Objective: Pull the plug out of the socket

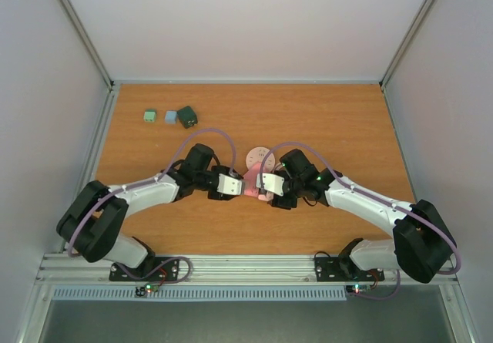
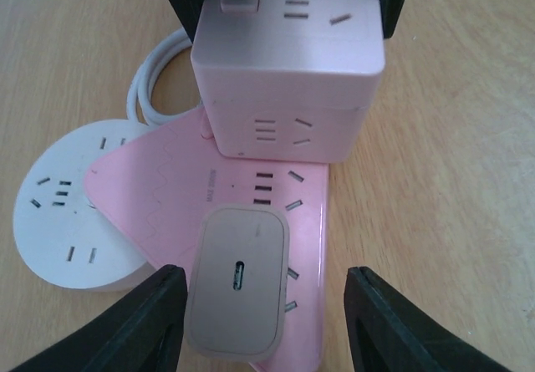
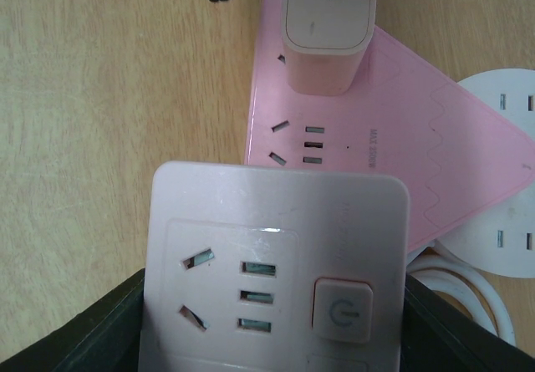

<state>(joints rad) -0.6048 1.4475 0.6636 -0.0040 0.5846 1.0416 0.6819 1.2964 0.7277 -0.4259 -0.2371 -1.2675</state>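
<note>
A beige plug (image 2: 238,280) with a USB slot sits in a flat pink triangular socket board (image 2: 167,196) at the table's middle. My left gripper (image 2: 263,326) is open with its fingers on either side of the plug, not touching it; the plug is nearer the left finger. A pink cube socket (image 3: 276,263) stands at the board's other end. My right gripper (image 3: 272,338) is shut on the cube's sides. The plug also shows in the right wrist view (image 3: 328,33). In the top view both grippers, left (image 1: 239,185) and right (image 1: 260,183), meet over the board (image 1: 254,192).
A white round socket (image 2: 63,213) lies partly under the board, with a white cable (image 2: 155,75) coiled beside it. Three small blocks, green (image 1: 149,116), pale blue (image 1: 171,117) and dark green (image 1: 187,116), lie at the back left. Walls enclose the table.
</note>
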